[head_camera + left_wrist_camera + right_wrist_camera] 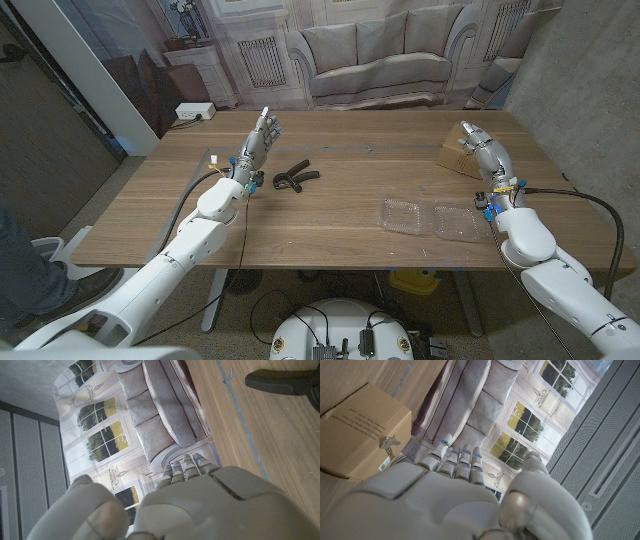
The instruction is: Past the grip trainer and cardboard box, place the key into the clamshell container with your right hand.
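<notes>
Item: right hand [487, 152], raised above the table's [330, 215] right side with fingers extended together and pointing away from the robot; it holds nothing, thumb set apart in the right wrist view. Item: cardboard box [453, 155], lying below this hand on the side away from its thumb and slightly ahead of the palm, seemingly touching or nearly touching the fingers in the head view. Item: key [389, 442], small and metallic, resting on the top face of the box close to the hand's fingertips, as the right wrist view shows; in the head view it is too small to pick out. Item: clamshell container [432, 219], clear plastic, lying open in two shallow halves on the table behind the hand, toward the wrist and forearm. Item: grip trainer [295, 177], black, lying well apart from the right hand, just beside the left hand [258, 145]. Item: left hand, held up on its own side with fingers extended and close together, empty. Step in hand, as judged: the reach for the key, with no grasp yet made. Next move, as judged: the right hand needs to come down over the box top, pinch the small key between thumb and a finger, then draw back toward the wrist side and release it over one container half.
</notes>
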`<state>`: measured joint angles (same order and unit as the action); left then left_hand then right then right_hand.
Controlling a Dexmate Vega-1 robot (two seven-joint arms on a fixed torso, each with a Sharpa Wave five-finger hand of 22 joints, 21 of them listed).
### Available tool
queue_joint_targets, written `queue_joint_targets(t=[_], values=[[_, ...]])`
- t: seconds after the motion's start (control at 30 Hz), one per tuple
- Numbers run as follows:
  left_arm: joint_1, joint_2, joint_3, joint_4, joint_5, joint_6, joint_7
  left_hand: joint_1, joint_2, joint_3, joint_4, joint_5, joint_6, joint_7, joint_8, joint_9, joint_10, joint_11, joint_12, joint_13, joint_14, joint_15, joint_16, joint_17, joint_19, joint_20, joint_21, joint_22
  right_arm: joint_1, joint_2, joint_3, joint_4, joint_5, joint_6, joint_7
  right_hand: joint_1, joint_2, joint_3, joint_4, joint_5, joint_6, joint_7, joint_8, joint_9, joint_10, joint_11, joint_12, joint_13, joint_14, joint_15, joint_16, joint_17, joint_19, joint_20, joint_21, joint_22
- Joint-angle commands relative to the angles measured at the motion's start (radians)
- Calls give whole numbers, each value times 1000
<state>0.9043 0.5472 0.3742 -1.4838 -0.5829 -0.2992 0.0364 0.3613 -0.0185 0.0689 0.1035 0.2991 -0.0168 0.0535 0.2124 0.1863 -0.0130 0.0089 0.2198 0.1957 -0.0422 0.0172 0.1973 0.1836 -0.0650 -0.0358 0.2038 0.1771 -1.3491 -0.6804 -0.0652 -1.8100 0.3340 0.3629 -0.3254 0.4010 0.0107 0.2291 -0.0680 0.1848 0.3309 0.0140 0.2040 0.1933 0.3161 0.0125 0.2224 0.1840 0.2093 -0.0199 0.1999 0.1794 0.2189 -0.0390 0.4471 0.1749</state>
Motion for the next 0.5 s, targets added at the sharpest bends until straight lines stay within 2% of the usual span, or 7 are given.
queue_joint_targets(t=[0.03,0.5], values=[[17,-1,3,-27,19,-8,27,11,2,-3,0,2,7,2,1,3,8,0,2,-1,6,-2,0,2,0,7,0,3,-39,3,39,-15,-23,-5,-14,1,6,4,-5,-1,9,0,10,2,11,1,9,1,8,-1,5,3,7,-43,-3,1],[22,-7,13,-54,34,-1,41,14,5,-4,-1,1,18,-2,3,3,16,-1,3,0,16,-3,2,2,4,8,0,3,-90,6,90,-34,-57,-16,-31,5,8,4,-9,0,11,-2,9,2,15,-1,8,1,13,-3,5,3,11,-43,-8,2]])
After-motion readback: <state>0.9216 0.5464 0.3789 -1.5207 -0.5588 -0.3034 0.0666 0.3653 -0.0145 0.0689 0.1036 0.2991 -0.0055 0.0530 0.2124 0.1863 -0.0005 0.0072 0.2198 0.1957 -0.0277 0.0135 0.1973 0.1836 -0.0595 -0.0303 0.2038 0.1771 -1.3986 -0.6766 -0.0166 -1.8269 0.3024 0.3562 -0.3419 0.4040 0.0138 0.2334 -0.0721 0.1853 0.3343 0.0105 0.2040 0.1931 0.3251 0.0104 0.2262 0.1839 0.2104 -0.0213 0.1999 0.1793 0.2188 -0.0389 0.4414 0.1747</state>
